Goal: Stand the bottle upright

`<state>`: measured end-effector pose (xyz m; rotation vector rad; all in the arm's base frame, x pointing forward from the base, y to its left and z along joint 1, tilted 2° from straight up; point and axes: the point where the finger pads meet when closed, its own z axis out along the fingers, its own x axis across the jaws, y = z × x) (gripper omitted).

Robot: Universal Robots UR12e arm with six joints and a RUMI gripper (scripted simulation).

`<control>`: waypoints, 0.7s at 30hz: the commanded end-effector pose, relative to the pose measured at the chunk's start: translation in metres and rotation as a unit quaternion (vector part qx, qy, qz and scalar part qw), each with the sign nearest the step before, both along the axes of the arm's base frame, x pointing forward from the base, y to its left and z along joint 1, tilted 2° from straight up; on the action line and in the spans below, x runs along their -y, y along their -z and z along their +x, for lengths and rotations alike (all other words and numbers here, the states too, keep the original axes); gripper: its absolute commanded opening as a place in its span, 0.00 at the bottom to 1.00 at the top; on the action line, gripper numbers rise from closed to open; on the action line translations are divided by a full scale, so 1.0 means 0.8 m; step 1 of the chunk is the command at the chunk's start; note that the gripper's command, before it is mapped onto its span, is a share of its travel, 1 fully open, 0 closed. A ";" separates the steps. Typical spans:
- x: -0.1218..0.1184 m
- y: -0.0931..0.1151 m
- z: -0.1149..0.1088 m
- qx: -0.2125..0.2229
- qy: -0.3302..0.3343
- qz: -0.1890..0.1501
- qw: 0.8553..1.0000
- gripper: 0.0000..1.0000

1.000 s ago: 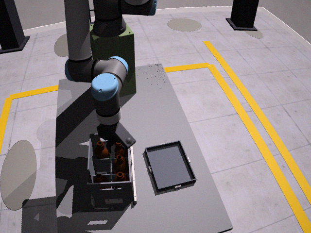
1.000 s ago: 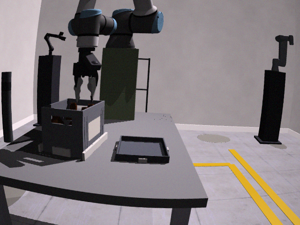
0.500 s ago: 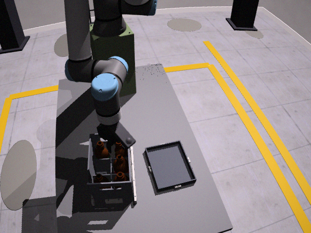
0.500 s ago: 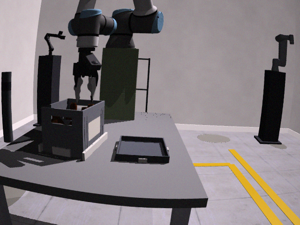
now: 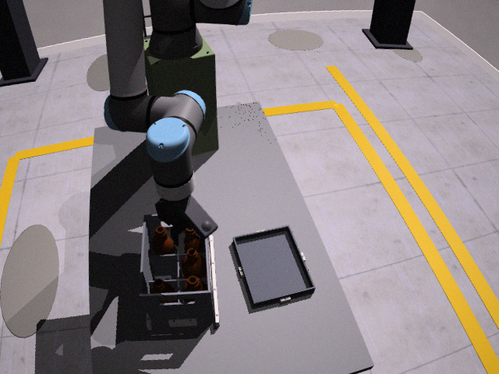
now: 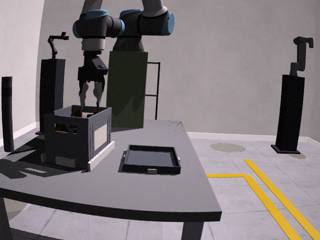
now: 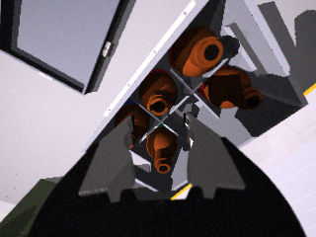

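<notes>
The grey crate stands on the left of the table and holds five brown bottles in its cells. In the wrist view one bottle shows between my two fingers, below them; the others stand further off, and one is partly hidden by a finger. My gripper points straight down over the crate's back row, fingertips about level with the rim. It is partly open and holds nothing. It also shows in the wrist view. The black tray lies empty to the crate's right.
A white strip runs along the crate's side facing the tray. Dark pillars stand on the floor around the table. The green robot base is behind the crate.
</notes>
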<state>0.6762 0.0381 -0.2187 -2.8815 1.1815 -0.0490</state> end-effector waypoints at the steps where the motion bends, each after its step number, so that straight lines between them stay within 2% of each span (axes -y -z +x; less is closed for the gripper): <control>1: -0.001 -0.001 0.005 0.002 -0.001 -0.001 1.000 0.38; 21: -0.005 0.000 0.009 0.001 0.000 -0.001 1.000 0.38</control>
